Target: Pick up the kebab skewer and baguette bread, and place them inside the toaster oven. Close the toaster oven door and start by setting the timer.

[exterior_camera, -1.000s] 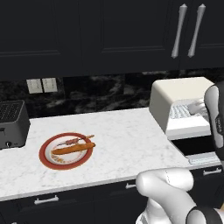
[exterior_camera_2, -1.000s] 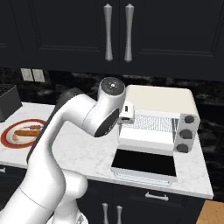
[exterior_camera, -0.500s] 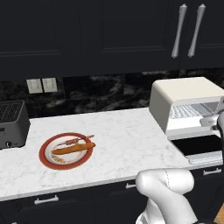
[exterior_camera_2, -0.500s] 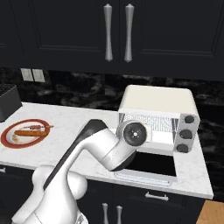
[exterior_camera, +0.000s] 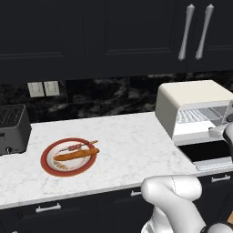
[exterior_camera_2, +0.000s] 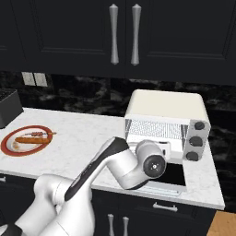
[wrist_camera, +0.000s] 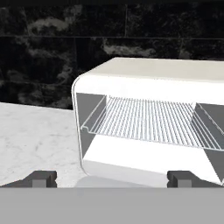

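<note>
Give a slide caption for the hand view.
Open gripper faces cream-white toaster oven, empty wire rack inside.

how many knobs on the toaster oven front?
3, stacked in a column on the right side of the toaster oven: top knob, middle knob, bottom knob. All seen in the right base view; none appear hidden.
</note>
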